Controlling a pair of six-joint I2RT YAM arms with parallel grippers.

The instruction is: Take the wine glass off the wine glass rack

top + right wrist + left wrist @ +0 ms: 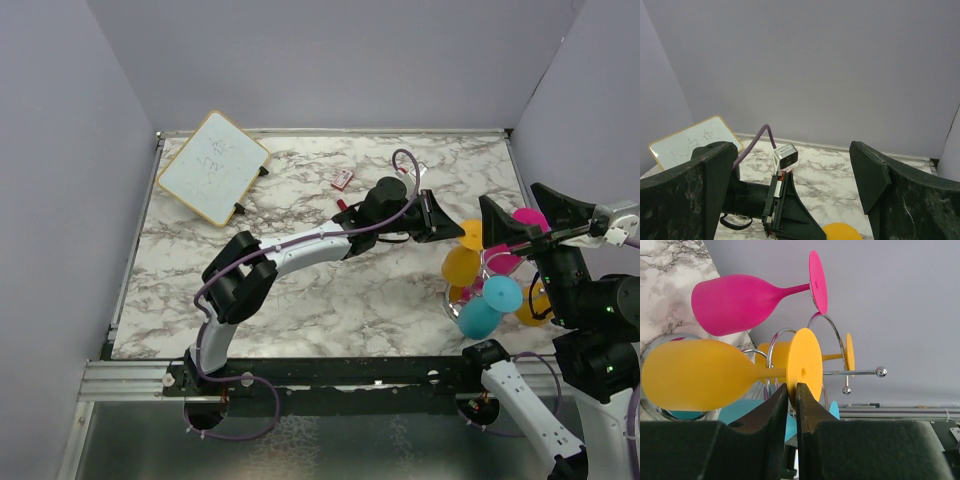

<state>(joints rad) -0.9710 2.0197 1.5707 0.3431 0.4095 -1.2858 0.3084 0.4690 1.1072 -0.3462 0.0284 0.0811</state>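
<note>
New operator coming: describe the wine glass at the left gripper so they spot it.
At the marble table's right edge stands the wine glass rack, hung with coloured glasses. Pick the orange wine glass whose foot sits at the left gripper; other orange ones hang farther off.

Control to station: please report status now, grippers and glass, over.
Left gripper jaws almost shut at orange glass foot, grip unsure. Right gripper open, above rack. Glass on rack. Pink glass close beside.

**A:** yellow wine glass point(700, 375) just ahead of the left end effector point(792, 386), matt smooth plastic?

**B:** looks it. wine glass rack point(855, 373) behind is glossy chrome wire, counter's point(330, 300) smooth marble-look.
</note>
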